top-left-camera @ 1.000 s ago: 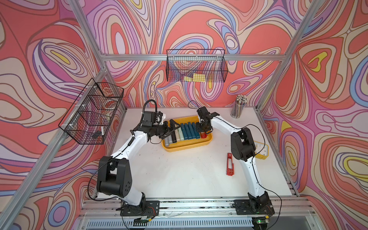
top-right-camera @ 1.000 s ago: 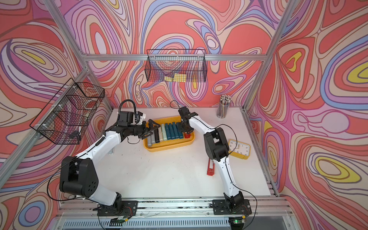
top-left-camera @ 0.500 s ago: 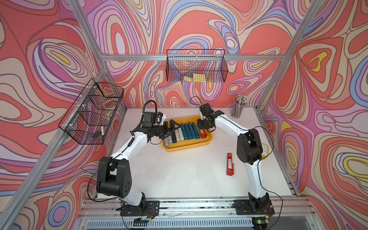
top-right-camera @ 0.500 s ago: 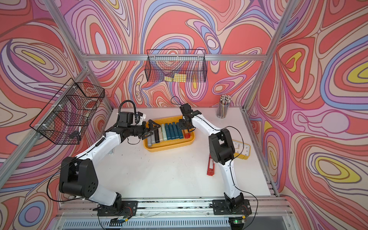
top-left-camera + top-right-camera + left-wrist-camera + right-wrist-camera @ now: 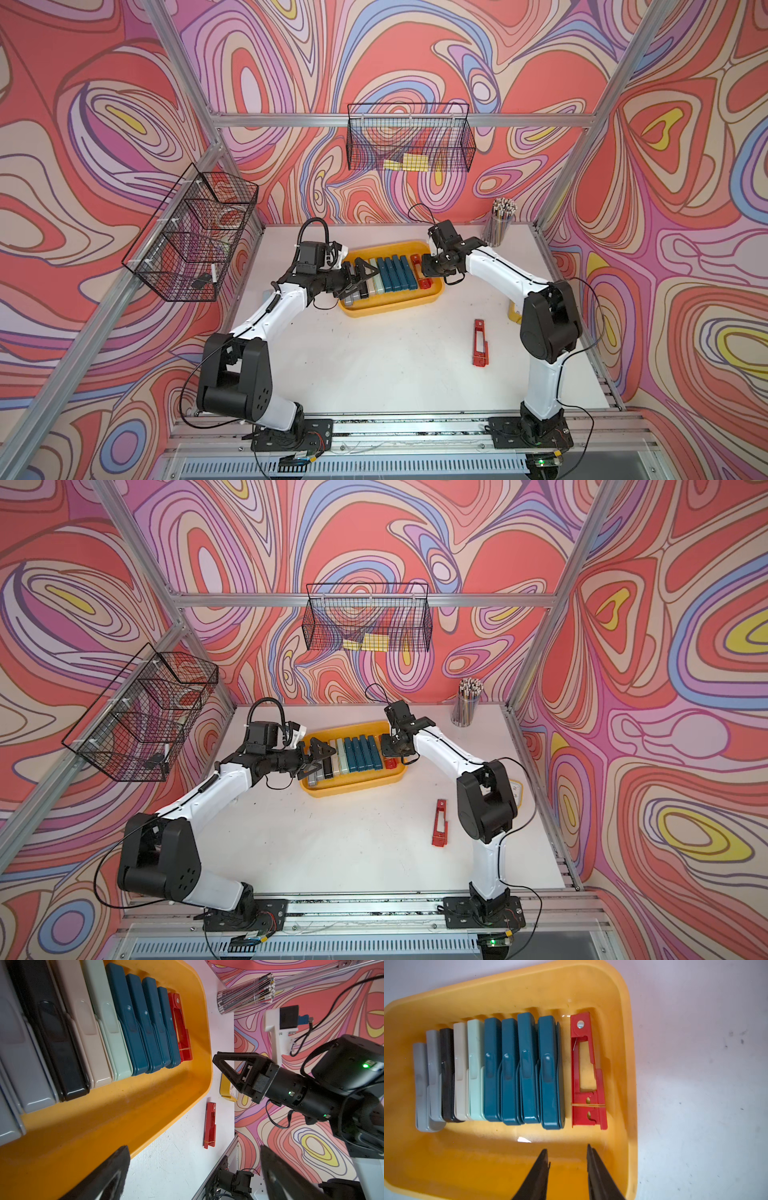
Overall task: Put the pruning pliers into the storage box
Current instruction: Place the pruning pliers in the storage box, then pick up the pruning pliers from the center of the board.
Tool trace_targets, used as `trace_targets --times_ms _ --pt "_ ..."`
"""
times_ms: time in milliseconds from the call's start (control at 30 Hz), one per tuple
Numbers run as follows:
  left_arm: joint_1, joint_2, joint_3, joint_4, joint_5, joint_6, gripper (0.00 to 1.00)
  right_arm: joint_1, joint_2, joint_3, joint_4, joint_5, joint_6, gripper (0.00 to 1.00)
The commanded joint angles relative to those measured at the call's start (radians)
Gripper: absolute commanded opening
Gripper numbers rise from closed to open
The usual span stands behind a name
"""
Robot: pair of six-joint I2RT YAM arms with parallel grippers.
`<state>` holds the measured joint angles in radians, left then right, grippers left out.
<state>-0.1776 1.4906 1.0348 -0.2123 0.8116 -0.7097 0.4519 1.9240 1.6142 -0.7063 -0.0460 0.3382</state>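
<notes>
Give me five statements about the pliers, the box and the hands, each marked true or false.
1. One red pliers lies on the table, outside the storage box. True.
2. Four teal pliers lie in the box. True.
3. The right hand holds a teal pliers. False: its jaws stand apart, empty.
4. The left hand is shut. False: it is wide open.
5. The box holds no red pliers. False: a second red pliers lies beside the teal ones.

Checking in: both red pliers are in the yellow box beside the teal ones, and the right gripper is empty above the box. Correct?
Not quite. Only one red pliers lies in the storage box, beside the teal ones; the other red pliers lies on the table outside it, as both top views show. The right gripper is empty above the box, as you say.
</notes>
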Motion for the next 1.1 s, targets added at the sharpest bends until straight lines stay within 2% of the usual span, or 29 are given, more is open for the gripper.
trace_targets --times_ms 0,200,533,1067 --pt "-0.021 -0.046 -0.025 0.033 0.011 0.000 0.99 -0.003 -0.084 -0.071 0.001 0.037 0.029 0.38" --pt "-0.063 -0.101 -0.076 0.034 0.001 -0.005 0.99 -0.004 -0.251 -0.241 -0.021 0.101 0.098 0.46" --pt "-0.124 -0.169 -0.171 0.057 -0.015 -0.017 0.99 -0.004 -0.504 -0.502 -0.054 0.152 0.204 0.50" --pt "-0.206 -0.216 -0.235 0.066 -0.056 -0.037 0.99 -0.003 -0.687 -0.704 -0.101 0.180 0.306 0.53"
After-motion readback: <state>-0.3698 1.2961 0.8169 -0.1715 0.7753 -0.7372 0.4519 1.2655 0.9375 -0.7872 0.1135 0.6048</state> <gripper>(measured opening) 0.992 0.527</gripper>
